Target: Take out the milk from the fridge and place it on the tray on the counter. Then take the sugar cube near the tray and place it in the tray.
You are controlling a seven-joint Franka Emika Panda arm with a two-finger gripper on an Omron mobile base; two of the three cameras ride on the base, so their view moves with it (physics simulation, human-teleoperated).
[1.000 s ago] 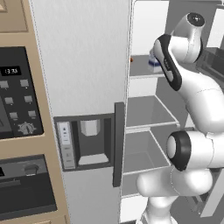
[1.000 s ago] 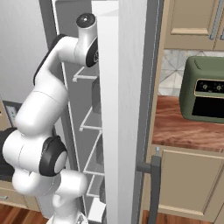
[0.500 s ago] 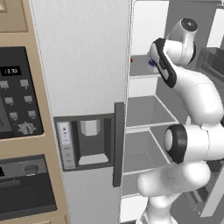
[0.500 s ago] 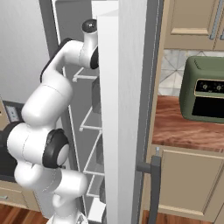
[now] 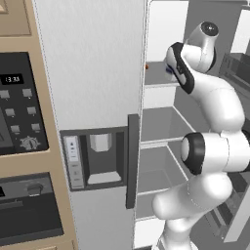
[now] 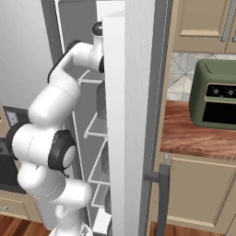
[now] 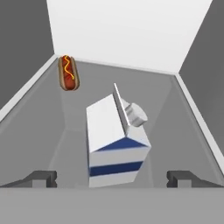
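Observation:
The fridge stands with its right-hand door open, and my arm reaches into its upper shelf. In the hand view the milk, a small white gable-topped carton with dark blue bands and a round cap, stands upright on the grey shelf floor. My gripper is open, one fingertip on each side of the carton's base, with a gap to it on both sides. The counter shows to the right of the fridge door. The tray and the sugar cube are out of view.
A hot dog lies at the back left of the same shelf. The shelf's side walls close in on both sides. A green countertop oven sits on the counter. A wall oven panel is left of the fridge.
My arm has stretched further into the upper fridge shelf, its upper link swinging left toward the opening. The gripper has stayed open.

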